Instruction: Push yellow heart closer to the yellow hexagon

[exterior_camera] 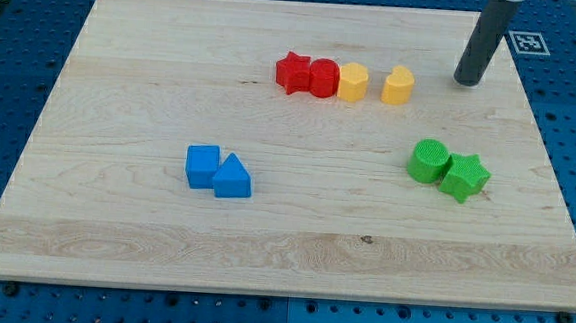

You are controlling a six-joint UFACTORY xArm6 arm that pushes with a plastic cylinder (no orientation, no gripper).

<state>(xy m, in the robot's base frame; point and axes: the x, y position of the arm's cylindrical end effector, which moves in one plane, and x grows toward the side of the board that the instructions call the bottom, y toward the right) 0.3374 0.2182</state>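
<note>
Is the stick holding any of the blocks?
No, nothing is held. My tip stands apart, to the view's right of the yellow heart.

The arm's dark rod enters from the view's top right and leans slightly — upper end toward the right, lower end toward the left. My tip rests on the surface near the view's upper right, touching nothing — only the rod is visible.
</note>
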